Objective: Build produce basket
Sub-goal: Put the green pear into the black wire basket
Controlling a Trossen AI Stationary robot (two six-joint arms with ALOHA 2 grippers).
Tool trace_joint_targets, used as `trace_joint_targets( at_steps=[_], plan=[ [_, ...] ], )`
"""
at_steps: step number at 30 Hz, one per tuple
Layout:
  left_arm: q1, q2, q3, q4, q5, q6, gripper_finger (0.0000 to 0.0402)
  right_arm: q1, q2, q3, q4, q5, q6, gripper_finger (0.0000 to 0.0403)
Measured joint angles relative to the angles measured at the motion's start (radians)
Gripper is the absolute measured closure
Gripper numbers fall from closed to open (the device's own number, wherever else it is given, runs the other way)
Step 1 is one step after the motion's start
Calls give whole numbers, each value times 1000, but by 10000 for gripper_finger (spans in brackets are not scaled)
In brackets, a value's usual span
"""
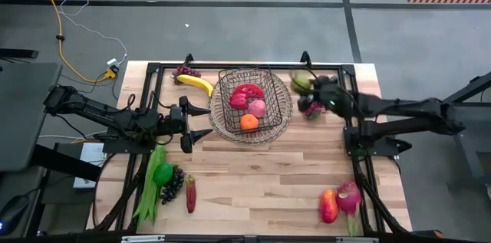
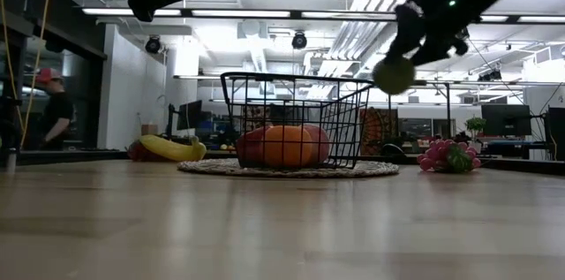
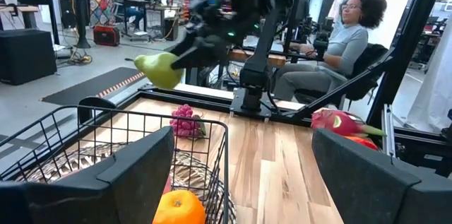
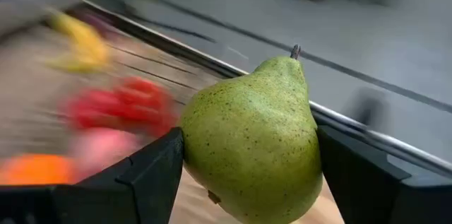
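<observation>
From above, the basket (image 1: 250, 105) sits on a round woven tray (image 1: 282, 124) at the far middle of the worktop (image 1: 261, 178), holding a red piece, a pink one and an orange (image 1: 248, 122). The right gripper (image 1: 308, 83) hangs just right of the basket, clamped on a green pear (image 1: 301, 82). The left gripper (image 1: 198, 123) waits just left of the basket, fingers spread, empty.

At worktop level, the pear (image 2: 393, 75) is raised in the air — level with the basket's (image 2: 291, 121) rim, to one side.

The left wrist view shows the pear (image 3: 159, 71) aloft beyond the basket (image 3: 127, 153).

The right wrist view shows both fingers pressed against the pear's (image 4: 258, 143) sides — stem up.
</observation>
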Motion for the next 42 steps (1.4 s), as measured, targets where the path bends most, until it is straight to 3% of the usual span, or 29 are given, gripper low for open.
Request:
trace_joint_targets(
  at_steps=[6,10,21,42],
  plan=[
    [0,0,0,0,0,2,78,151,-104,-281,698,-242,-165,116],
    [0,0,0,0,0,12,78,230,-95,-362,927,-293,-221,116],
    [0,0,0,0,-1,21,78,370,-6,-378,1000,-243,-287,116],
    [0,0,0,0,-4,20,78,376,2,-363,1017,-281,-347,116]
  ],
)
